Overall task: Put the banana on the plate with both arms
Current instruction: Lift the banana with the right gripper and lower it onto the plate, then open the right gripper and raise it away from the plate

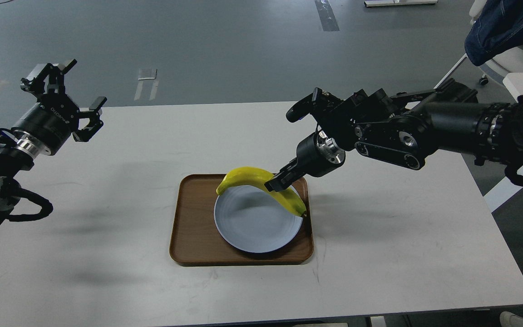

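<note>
The yellow banana (249,179) hangs across the far part of the pale blue-grey plate (252,222), stem to the left, dark tip down at the plate's right rim. My right gripper (275,183) is shut on the banana's middle and reaches in from the right. Whether the banana touches the plate I cannot tell. My left gripper (64,97) is open and empty, held above the table's far left edge, well away from the plate.
The plate sits on a rectangular brown wooden tray (193,236) in the middle of the white table (379,254). A chair with blue cloth (502,27) stands off the table's far right corner.
</note>
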Controlling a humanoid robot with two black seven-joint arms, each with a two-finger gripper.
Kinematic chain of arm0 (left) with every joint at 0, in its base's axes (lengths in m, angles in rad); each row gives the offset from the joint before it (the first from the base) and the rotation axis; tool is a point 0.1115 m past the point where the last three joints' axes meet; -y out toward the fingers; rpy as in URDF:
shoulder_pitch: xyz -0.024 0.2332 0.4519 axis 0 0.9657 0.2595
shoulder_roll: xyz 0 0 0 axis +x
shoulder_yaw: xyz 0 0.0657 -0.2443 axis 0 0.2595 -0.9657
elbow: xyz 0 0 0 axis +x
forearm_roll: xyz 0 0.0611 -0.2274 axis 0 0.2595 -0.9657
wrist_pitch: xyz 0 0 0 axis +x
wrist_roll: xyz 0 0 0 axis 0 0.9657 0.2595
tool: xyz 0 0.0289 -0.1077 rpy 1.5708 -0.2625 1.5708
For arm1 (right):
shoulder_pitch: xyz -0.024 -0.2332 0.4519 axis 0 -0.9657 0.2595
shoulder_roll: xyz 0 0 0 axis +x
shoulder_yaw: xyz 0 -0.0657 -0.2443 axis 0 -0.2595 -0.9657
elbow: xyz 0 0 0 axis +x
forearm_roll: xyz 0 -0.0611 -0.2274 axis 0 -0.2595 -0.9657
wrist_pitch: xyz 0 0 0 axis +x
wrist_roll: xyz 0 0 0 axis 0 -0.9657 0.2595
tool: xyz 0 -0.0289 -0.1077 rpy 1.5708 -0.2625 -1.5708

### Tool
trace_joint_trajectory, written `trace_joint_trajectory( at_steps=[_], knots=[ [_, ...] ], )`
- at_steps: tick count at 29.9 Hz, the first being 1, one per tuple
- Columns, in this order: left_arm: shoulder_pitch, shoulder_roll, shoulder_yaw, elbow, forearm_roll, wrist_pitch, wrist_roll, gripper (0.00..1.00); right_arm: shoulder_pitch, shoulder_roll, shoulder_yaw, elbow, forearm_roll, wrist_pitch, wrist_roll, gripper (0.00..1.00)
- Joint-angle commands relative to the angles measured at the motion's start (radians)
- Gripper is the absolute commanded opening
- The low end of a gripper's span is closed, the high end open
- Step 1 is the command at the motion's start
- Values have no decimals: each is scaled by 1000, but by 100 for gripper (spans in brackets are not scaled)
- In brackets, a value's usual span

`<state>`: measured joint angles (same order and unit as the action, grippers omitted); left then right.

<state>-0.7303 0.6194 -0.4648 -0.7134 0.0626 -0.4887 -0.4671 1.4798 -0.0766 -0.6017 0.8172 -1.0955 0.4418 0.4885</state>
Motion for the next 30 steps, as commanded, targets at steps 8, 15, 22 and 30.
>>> trace_joint_trajectory(
  at_steps=[8,15,22,30],
  knots=[
    [-1,2,-2,0,-1,0,1,98,-56,50,0,-41,11,-21,0,67],
    [-1,0,-2,0,-1,0,1,98,-49,32,19,-46,77,-28,0,98],
    [-1,5,-2,0,-1,0,-1,98,-38,-136,233,-105,250,-26,0,100],
    [3,-1,0,0,0,0,-1,98,-240,-371,572,-105,557,-28,0,100]
  ],
)
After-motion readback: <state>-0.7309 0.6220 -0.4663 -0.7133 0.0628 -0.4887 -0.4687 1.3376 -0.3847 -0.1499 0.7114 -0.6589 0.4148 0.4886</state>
